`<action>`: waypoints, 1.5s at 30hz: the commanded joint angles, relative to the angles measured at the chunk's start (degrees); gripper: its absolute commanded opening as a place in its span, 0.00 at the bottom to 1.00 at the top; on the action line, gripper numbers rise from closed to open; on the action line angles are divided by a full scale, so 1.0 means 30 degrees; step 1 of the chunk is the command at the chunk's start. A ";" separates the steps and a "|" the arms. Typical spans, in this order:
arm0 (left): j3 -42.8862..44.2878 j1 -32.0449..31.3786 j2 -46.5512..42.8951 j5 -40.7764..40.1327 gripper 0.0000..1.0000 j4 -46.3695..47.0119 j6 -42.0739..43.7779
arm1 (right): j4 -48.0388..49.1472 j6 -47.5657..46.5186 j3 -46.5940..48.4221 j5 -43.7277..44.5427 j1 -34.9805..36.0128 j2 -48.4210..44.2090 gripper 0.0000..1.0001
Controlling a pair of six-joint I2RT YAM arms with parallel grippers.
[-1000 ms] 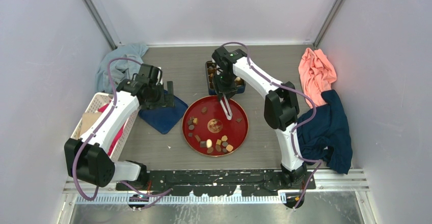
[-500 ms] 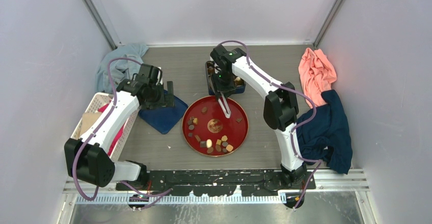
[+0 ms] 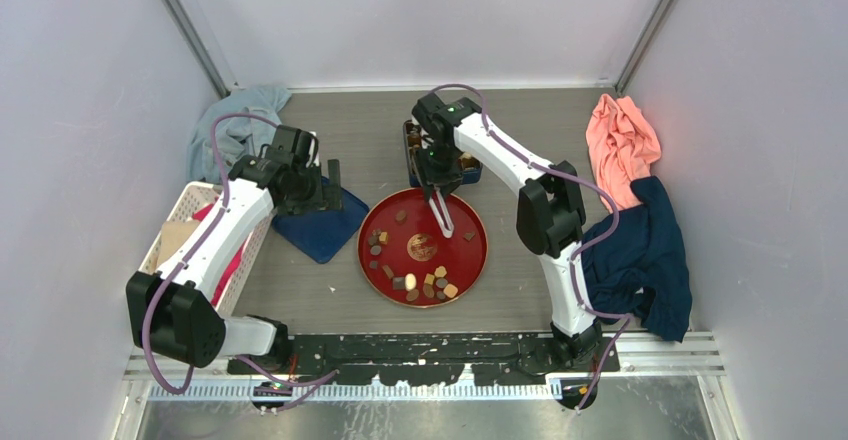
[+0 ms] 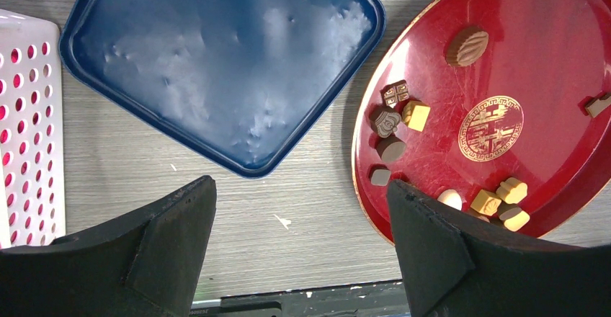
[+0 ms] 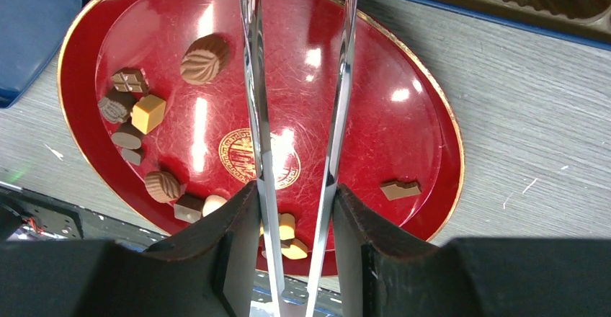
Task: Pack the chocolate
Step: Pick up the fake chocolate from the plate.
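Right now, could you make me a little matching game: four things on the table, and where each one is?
Things:
1 chocolate
2 tongs
3 blue tray
4 white basket

Places:
A held in the right tool
B on the red plate
C at the far left
D between the basket and the plate

Pairs: 1-B, 2-A, 3-D, 4-C.

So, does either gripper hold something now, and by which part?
The right gripper holds metal tongs by both arms, far from the tips. The left gripper is open, empty.
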 commanded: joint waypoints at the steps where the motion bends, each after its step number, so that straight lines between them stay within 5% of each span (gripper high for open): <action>1: 0.0330 0.0121 -0.0685 -0.0222 0.89 0.0374 0.0212 | 0.0246 0.0053 -0.0231 0.0070 0.0061 -0.1122 0.26; 22: 0.0396 0.0121 -0.0840 0.0009 0.89 0.0418 0.0153 | 0.0283 0.0082 -0.0395 0.0054 0.0097 -0.1591 0.41; 45: 0.0369 0.0121 -0.0771 0.0009 0.89 0.0506 0.0153 | 0.0143 0.0041 -0.0147 0.0239 0.0091 -0.1545 0.47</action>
